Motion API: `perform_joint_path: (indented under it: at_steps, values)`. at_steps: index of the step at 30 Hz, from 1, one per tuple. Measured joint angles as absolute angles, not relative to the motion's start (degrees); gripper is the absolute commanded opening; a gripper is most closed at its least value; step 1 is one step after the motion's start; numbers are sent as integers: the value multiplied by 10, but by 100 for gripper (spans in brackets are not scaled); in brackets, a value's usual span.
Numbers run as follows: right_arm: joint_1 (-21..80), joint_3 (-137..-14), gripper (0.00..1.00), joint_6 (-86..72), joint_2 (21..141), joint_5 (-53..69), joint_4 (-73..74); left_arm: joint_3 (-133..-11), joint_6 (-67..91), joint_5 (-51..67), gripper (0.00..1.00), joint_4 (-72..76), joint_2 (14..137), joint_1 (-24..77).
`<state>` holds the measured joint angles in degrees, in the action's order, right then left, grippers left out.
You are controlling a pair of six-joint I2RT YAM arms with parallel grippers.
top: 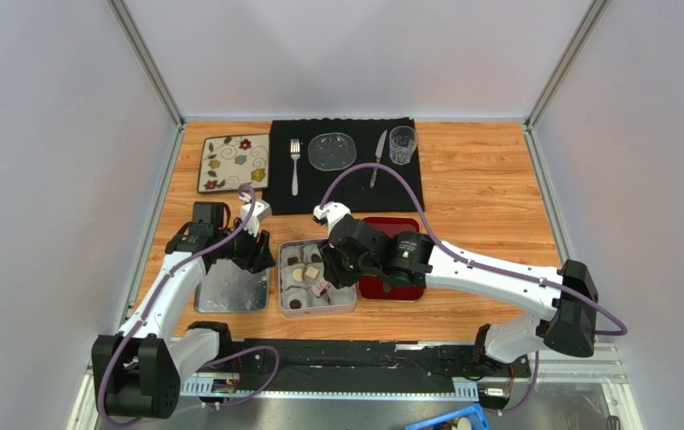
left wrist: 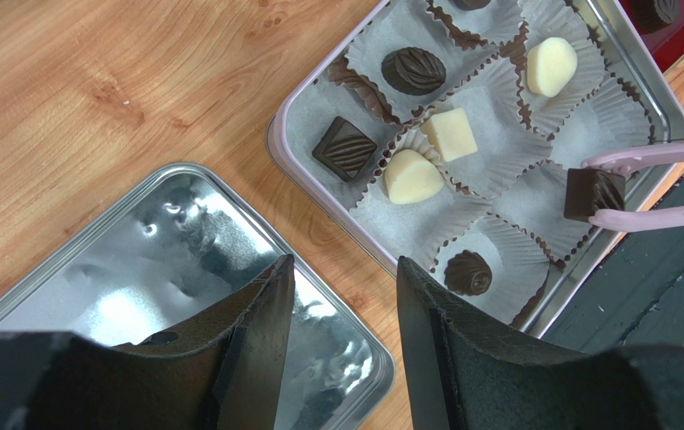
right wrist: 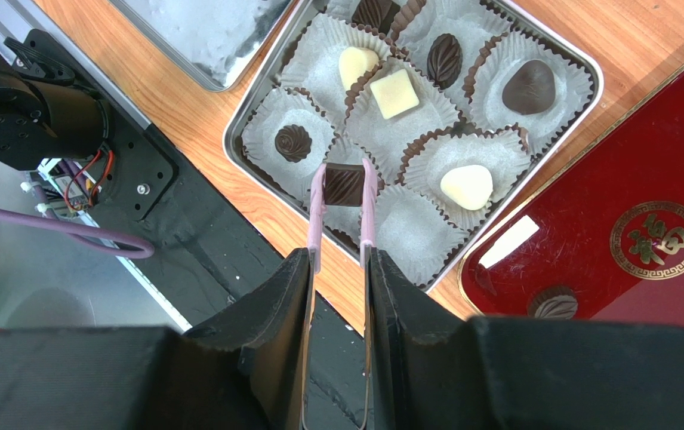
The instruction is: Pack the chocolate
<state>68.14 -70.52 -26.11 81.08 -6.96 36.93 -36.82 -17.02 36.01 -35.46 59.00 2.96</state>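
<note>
The right gripper (right wrist: 338,260) is clamped on a pair of pink tongs (right wrist: 316,215), and the tongs pinch a dark square chocolate (right wrist: 344,184) just above the tin (left wrist: 655,98), over its near edge. Inside the tin, seven more chocolates (right wrist: 394,92), dark and cream, sit in white paper cups (right wrist: 413,228). One dark piece (right wrist: 552,305) lies on the red lid (right wrist: 641,179) right of the tin. The left gripper (left wrist: 344,269) hangs with jaws spread over the silver lid (left wrist: 166,260) left of the tin
</note>
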Motion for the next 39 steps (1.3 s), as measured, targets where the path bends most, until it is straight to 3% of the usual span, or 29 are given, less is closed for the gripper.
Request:
perform_joint_path:
  at_steps: [8, 16, 29, 39]
  values:
    - [681, -705, 33, -261, 817, -70, 363, -368, -170, 360, 55, -355, 588, 30]
    - [681, -704, 36, -262, 817, -70, 361, -368, -170, 360, 55, -355, 588, 30]
    - [676, -693, 22, -261, 788, -104, 376, -368, -170, 360, 55, -355, 586, 30]
    - [622, -615, 24, -278, 648, -149, 429, -368, -171, 360, 55, -356, 583, 30]
